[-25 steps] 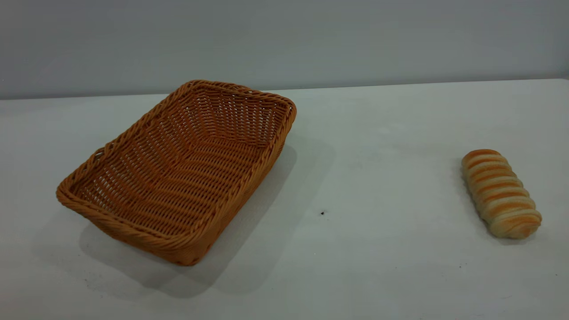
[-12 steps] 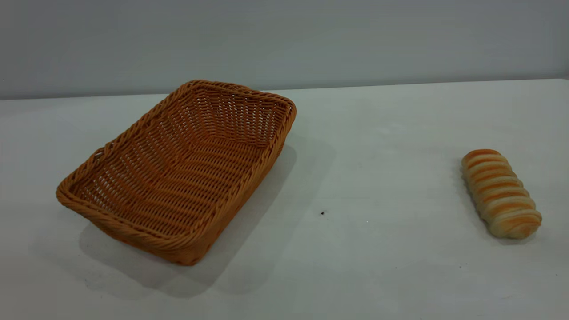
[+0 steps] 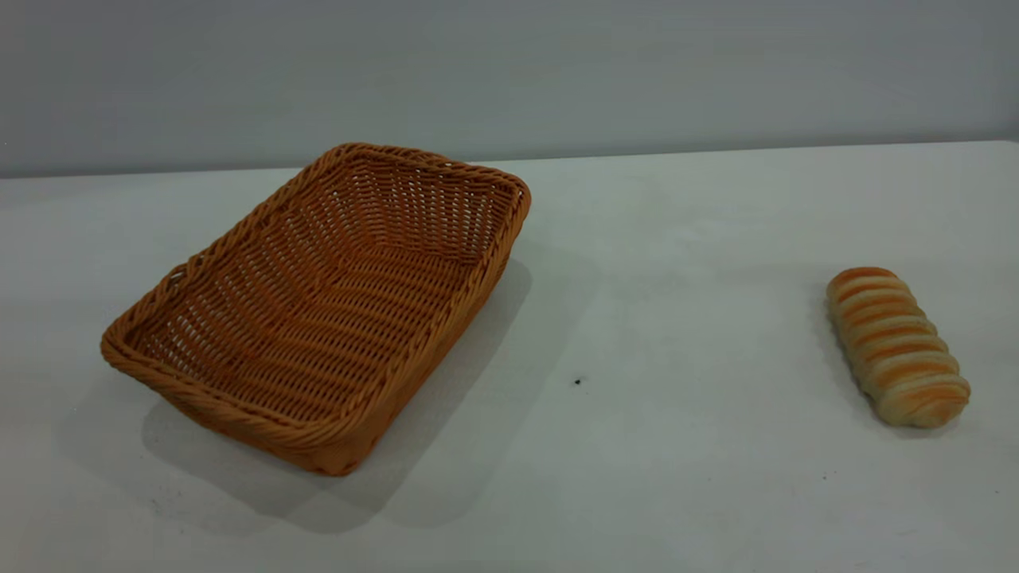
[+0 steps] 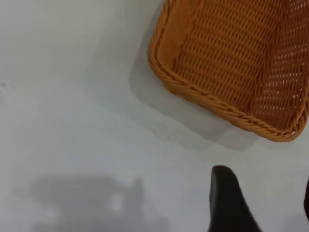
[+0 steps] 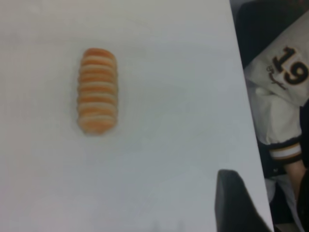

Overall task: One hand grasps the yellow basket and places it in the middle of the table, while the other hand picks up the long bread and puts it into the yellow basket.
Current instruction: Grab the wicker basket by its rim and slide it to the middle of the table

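Observation:
The yellow basket sits empty on the left half of the white table, turned at an angle; one of its corners also shows in the left wrist view. On the right side lies the long bread, striped orange and cream, seen again in the right wrist view. Neither arm appears in the exterior view. My left gripper hovers open above bare table beside the basket's corner, apart from it. Well off to the side of the bread, my right gripper hangs open near the table's edge, holding nothing.
A person in a white jersey with a number on it sits just beyond the table edge near the right gripper. A small dark speck marks the tabletop between basket and bread. A grey wall runs behind the table.

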### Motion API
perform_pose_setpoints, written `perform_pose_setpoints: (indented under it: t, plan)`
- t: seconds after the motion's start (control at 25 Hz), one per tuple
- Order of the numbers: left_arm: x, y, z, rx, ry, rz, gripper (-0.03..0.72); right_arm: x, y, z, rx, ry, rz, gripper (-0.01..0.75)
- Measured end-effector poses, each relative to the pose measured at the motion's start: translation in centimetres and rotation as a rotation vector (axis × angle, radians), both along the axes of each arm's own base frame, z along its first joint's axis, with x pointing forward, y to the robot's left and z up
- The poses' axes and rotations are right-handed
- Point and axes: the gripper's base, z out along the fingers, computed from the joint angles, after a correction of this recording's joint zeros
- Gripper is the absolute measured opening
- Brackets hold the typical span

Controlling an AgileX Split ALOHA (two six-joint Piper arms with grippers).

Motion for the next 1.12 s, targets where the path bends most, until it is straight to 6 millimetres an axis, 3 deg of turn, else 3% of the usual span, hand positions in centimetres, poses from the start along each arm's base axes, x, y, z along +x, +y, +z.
perform_pose_setpoints:
  t: [0.36,0.68,0.88,1.12]
  plan:
    - [5.2,-1.1,-5.3,-0.141,0.218,0.135,0.429,2.3,0.9,-0.5,0.042,0.006,0.033,0.373]
    - [7.7,-1.6,-9.1,-0.260,0.327,0.308,0.465,2.6,1.5,-0.3,0.116,-0.027,0.053,0.374]
    - [9.3,-1.8,-10.5,-0.320,0.334,0.418,0.521,2.6,1.9,-0.3,0.154,-0.034,0.077,0.374]
    - [12.8,-2.4,-11.5,-0.368,0.390,0.455,0.536,2.7,2.2,-0.2,0.180,-0.048,0.101,0.374]
